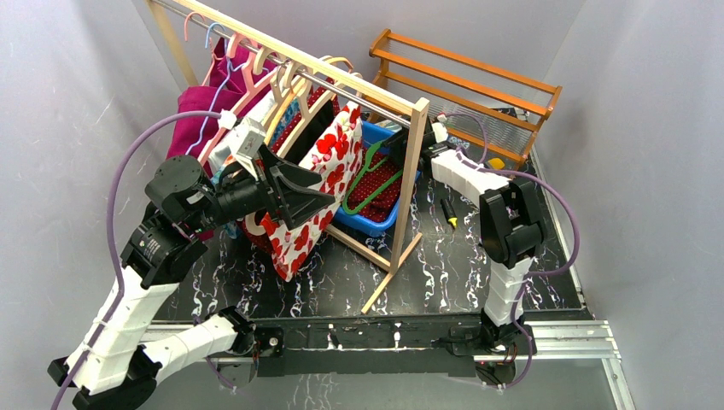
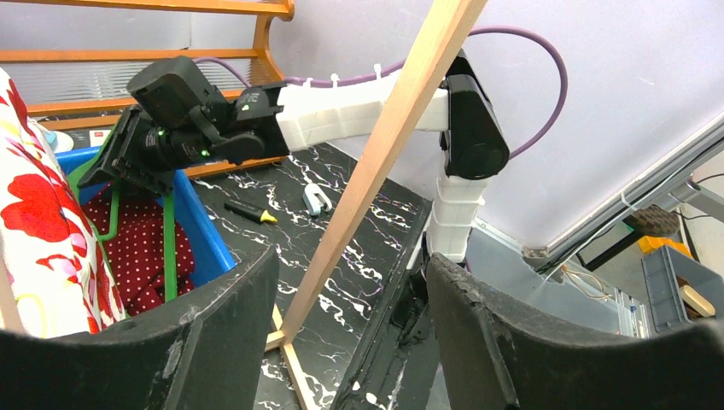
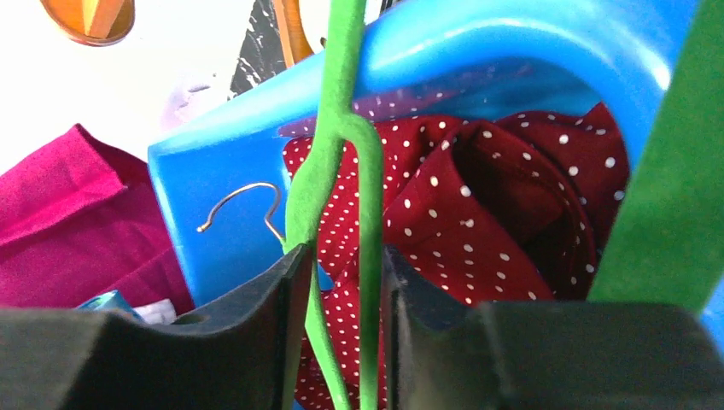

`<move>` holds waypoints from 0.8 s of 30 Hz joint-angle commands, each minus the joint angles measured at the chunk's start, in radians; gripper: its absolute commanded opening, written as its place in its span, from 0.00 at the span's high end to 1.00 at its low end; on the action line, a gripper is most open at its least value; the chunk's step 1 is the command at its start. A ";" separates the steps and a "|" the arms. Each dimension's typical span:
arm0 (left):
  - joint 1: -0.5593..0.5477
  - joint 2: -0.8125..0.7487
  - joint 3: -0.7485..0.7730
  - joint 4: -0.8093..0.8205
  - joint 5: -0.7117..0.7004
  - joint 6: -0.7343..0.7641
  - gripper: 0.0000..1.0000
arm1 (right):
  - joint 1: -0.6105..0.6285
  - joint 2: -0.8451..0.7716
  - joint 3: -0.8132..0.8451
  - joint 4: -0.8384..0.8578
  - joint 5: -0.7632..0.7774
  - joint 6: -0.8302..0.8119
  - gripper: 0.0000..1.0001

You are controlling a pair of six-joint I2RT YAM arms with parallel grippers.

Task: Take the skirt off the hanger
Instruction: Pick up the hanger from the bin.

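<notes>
A dark red polka-dot skirt (image 3: 495, 188) lies bunched in a blue bin (image 3: 478, 43), also seen in the top view (image 1: 382, 195). A green hanger (image 3: 329, 162) stands over it, its two bars between my right fingers. My right gripper (image 3: 346, 265) is closing on the green hanger at the bin's far rim (image 1: 386, 150). My left gripper (image 2: 352, 265) is open and empty. It sits in front of a white and red floral garment (image 1: 329, 162) on the rack (image 1: 318, 201).
A wooden clothes rack (image 1: 299, 60) with several hangers crosses the table; its end post (image 2: 384, 145) stands between the arms. A magenta garment (image 1: 201, 111) hangs at the left. An orange wooden shelf (image 1: 478, 81) stands behind. A marker (image 1: 449, 213) and a white clip (image 2: 316, 198) lie on the table.
</notes>
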 commanded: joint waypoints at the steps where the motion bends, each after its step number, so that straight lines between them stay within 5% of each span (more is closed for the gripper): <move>1: -0.003 -0.013 0.034 0.001 0.012 0.012 0.37 | 0.020 -0.097 -0.110 0.150 0.054 0.119 0.65; 15: -0.003 0.011 0.026 0.011 0.000 -0.001 0.37 | 0.022 -0.458 -0.551 0.362 0.136 0.389 0.84; 24: -0.003 0.025 0.024 0.010 -0.010 -0.020 0.34 | 0.024 -0.694 -0.685 0.300 0.147 0.378 0.87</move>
